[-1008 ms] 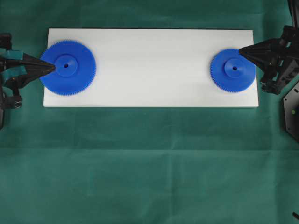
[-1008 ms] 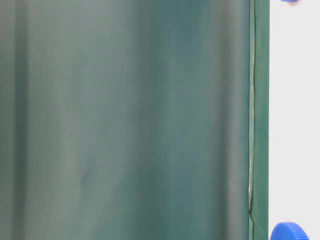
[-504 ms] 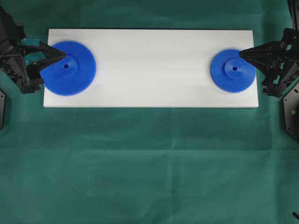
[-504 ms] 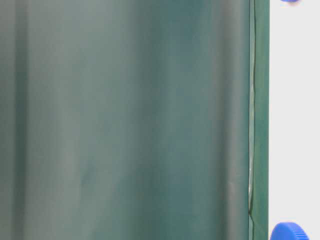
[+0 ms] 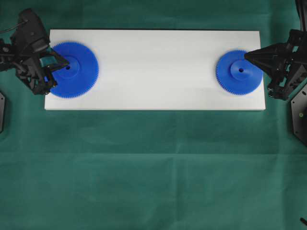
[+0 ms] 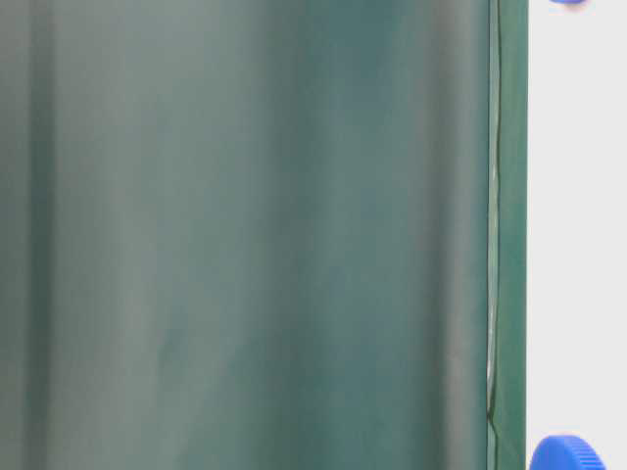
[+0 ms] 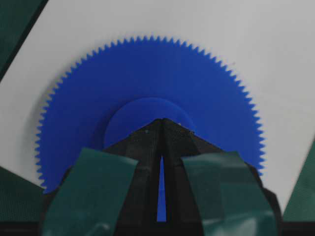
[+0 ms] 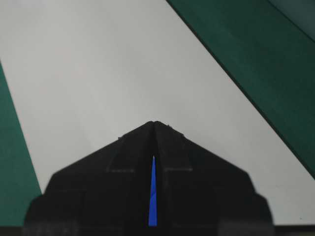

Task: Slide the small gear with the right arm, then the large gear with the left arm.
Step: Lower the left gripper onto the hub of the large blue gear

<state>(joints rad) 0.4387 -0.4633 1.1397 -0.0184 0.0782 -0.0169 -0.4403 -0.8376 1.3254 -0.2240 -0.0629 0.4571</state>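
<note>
Hovering above the small gear's upper right edge, the right arm's fingers (image 5: 247,54) are pressed together; stiff, light plastic should skate across the white board (image 5: 158,57).

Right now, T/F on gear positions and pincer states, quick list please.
1. Both gears lie on the white board. True: the large gear sits at its left end, the small gear at its right end.
2. The two gears touch. False: a long bare stretch of board lies between them.
3. The left pincer is shut, its tip over the large gear's hub. True.
4. The right pincer is wide open. False: its fingers meet at the tip, shut.
5. The right pincer's tip is over the small gear's upper right edge. True.
6. The board rests on a red cloth. False: the cloth is green.
</note>
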